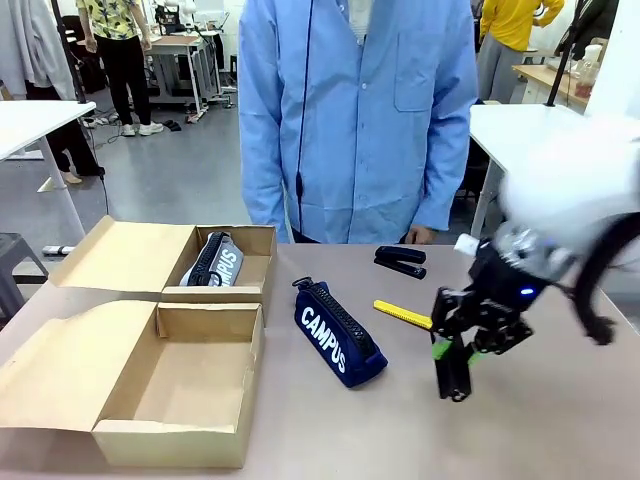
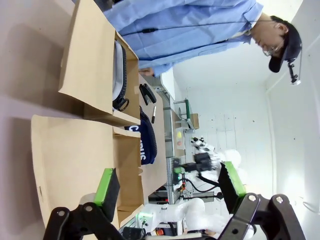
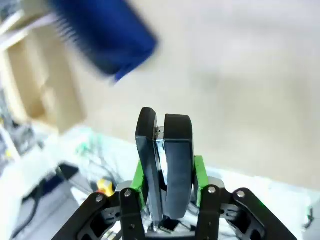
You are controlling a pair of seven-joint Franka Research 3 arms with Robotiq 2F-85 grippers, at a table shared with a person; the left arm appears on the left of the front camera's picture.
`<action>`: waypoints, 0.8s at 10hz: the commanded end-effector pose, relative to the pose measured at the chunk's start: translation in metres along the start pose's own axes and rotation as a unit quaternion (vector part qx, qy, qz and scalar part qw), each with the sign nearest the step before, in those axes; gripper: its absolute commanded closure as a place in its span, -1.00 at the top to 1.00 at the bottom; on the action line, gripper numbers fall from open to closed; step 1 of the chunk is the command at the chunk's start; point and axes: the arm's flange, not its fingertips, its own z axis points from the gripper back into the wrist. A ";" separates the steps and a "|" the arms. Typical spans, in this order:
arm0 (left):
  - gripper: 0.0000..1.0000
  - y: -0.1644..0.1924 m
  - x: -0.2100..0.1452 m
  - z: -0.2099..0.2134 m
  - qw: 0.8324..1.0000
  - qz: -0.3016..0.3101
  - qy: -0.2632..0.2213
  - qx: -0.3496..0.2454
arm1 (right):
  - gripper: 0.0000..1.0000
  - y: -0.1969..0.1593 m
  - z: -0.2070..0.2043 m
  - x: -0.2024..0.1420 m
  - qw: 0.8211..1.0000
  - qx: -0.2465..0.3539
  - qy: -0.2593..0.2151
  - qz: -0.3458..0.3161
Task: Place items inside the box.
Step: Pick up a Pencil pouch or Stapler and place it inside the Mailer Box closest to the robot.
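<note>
right gripper (image 1: 455, 352) grips a black stapler (image 3: 165, 150) over the table (image 1: 560, 430)

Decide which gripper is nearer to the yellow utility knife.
Right. The right gripper, holding a stapler, hangs just beside the yellow utility knife; the left gripper is open, with both boxes between it and the knife.
</note>
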 end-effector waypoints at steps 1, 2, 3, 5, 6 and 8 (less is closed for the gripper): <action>1.00 0.000 -0.002 0.001 1.000 -0.008 -0.001 -0.008 | -0.51 -0.006 0.037 -0.112 0.995 0.021 0.011 0.098; 1.00 0.000 -0.002 0.001 1.000 -0.008 -0.001 -0.008 | -0.51 -0.001 0.033 -0.130 0.992 0.008 -0.005 0.128; 1.00 0.000 -0.002 0.001 1.000 -0.008 -0.001 -0.008 | -0.51 -0.003 0.030 -0.137 0.988 0.003 -0.066 0.138; 1.00 0.000 -0.002 0.001 1.000 -0.008 -0.001 -0.008 | -0.51 0.031 0.064 -0.078 0.995 0.014 0.005 0.095; 1.00 0.000 -0.002 0.001 1.000 -0.008 -0.001 -0.008 | -0.15 0.042 0.082 -0.112 0.992 0.006 -0.021 0.124; 1.00 0.000 -0.002 0.001 1.000 -0.008 -0.001 -0.008 | -0.15 0.058 0.070 -0.090 0.996 0.062 -0.038 0.056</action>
